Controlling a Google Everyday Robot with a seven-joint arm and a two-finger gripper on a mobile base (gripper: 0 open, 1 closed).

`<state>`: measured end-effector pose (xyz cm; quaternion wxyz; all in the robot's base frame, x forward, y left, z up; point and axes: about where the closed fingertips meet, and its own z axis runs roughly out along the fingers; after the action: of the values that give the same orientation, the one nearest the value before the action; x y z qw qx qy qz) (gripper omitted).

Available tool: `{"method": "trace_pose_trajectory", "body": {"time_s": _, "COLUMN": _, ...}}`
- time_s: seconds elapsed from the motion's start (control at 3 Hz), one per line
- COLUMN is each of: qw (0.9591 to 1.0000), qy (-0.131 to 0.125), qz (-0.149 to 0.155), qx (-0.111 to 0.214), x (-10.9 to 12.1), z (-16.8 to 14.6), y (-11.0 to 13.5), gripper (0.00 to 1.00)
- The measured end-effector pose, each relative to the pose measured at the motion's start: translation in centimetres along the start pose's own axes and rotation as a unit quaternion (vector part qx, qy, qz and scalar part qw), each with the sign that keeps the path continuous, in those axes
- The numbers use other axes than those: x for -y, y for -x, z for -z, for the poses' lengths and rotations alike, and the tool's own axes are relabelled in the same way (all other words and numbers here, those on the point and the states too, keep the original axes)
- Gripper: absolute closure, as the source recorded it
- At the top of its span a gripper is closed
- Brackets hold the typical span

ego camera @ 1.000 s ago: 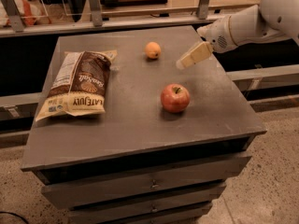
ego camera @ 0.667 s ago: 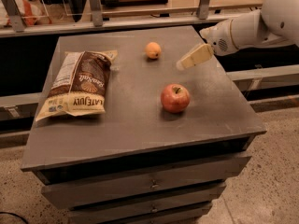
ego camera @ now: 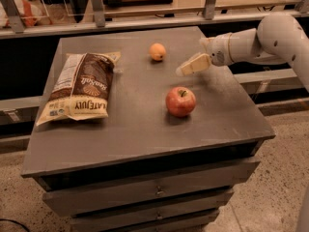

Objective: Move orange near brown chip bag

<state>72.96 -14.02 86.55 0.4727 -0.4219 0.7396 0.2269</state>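
The orange [ego camera: 157, 51] is a small round yellow-orange fruit lying at the back middle of the grey cabinet top [ego camera: 135, 124]. The brown chip bag [ego camera: 81, 88] lies flat on the left side, dark brown with cream edges and a white label. My gripper [ego camera: 186, 68] hangs above the top on the right, right of the orange and a little nearer the front, well apart from it. It holds nothing that I can see. The white arm [ego camera: 270, 40] comes in from the right edge.
A shiny red apple [ego camera: 180, 101] with a stem sits in the middle right, in front of the gripper. The cabinet has drawers [ego camera: 154, 192] below its front edge. A rail and a glass panel [ego camera: 154, 4] run behind the cabinet.
The gripper has drifted slightly left and down toward the orange's side of the top. The orange, the apple and the bag have not moved.
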Motion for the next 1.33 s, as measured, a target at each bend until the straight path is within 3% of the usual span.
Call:
{"method": "trace_pose_trajectory", "body": {"time_s": 0.67, "qw": 0.9977, "qy": 0.05, "qz": 0.038, "qx": 0.025, "x": 1.9, "z": -5.6, "y": 1.0, "gripper": 0.0}}
{"method": "trace_pose_trajectory", "body": {"time_s": 1.33, "qw": 0.9948, "qy": 0.071, "qz": 0.063, "qx": 0.038, "x": 2.3, "z": -7.6, "y": 2.8, "gripper": 0.0}}
